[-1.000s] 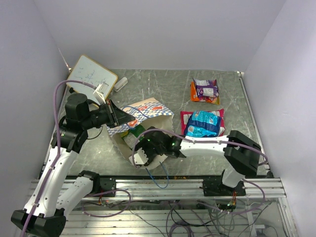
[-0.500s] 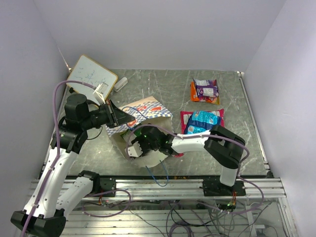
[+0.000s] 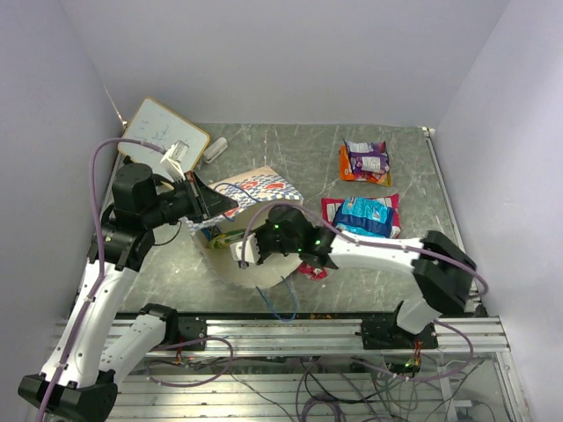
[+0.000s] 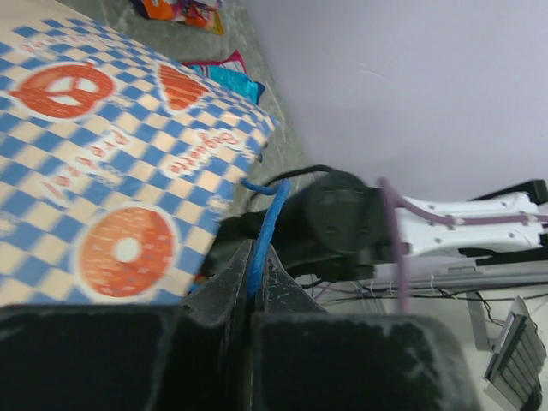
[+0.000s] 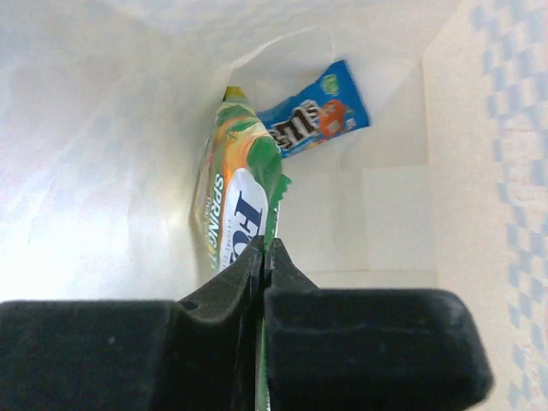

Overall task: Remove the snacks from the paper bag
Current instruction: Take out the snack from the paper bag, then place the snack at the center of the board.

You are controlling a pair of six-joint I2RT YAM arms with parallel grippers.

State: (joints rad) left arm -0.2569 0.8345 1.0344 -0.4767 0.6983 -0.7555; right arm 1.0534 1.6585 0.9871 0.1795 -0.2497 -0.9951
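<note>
Green snack packet (image 5: pixel 231 214): lying inside the paper bag (image 3: pixel 259 186) beside a blue candy packet (image 5: pixel 312 120), its edge being pinched by the right gripper (image 5: pixel 264 248). Left gripper (image 4: pixel 255 261) is clamping the bag's blue cord handle (image 4: pixel 267 210). Purple packet (image 3: pixel 365 158) is lying on the table (image 3: pixel 290 149), well apart.

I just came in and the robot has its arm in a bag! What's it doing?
It is taking snacks out of a bag. The left gripper is shut on the blue cord handle of the paper bag, holding it. The right gripper is inside the bag, pinching the edge of a green packet. A blue candy packet lies deeper in. A purple packet and a big pink packet are out on the table.
</note>
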